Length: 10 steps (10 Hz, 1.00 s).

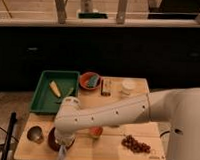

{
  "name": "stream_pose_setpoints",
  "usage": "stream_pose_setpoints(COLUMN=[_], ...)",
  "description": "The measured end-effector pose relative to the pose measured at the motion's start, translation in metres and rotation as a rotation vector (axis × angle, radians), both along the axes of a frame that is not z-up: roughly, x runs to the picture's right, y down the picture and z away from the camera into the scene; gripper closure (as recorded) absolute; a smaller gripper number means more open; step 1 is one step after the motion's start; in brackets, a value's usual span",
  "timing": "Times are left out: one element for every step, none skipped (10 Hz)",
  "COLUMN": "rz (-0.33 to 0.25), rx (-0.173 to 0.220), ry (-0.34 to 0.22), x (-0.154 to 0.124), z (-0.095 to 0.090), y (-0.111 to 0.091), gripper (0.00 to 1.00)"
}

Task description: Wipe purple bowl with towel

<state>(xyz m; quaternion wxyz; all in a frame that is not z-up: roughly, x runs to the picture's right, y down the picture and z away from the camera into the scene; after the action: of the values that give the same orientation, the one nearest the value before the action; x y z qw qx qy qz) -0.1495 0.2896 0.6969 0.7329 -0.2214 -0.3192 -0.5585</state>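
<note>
Fingers of gripper (63,145) pinch pale towel (61,154) over dark purple bowl (52,139).

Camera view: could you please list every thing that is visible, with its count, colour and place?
table: one, light wood, centre of the view
tray: one, green, back left of the table
yellow item: one, inside the tray
orange bowl: one, right of the tray, with a green-blue thing in it
small box: one, pale, back middle
white cup: one, back right
metal cup: one, grey, front left
purple bowl: one, dark, front left, partly hidden by the arm
red-orange thing: one, front middle
grapes: one bunch, dark red, front right
arm: one, white, reaching from the right
gripper: one, at the purple bowl
</note>
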Motion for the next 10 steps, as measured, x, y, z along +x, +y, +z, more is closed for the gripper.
stream_pose_setpoints(rz=[0.014,0.022,0.03,0.03,0.026,0.016,-0.003,-0.03,-0.055,-0.078], rx=[0.012,0.02,0.03,0.048,0.056,0.063,0.068,0.07,0.065,0.057], ry=[0.027,0.041,0.045,0.036,0.025,0.008,-0.021,-0.053,-0.082,-0.11], x=[0.006,0.006,0.004,-0.006,-0.015,-0.029,-0.046,-0.062,-0.072,-0.078], z=[0.011,0.017,0.021,0.024,0.025,0.025,0.023,0.019,0.013,0.005], y=[-0.01,-0.017,-0.025,-0.038,-0.044,-0.049,-0.05,-0.048,-0.042,-0.031], gripper=[1.0,1.0,1.0,1.0,1.0,1.0,1.0,1.0,1.0,1.0])
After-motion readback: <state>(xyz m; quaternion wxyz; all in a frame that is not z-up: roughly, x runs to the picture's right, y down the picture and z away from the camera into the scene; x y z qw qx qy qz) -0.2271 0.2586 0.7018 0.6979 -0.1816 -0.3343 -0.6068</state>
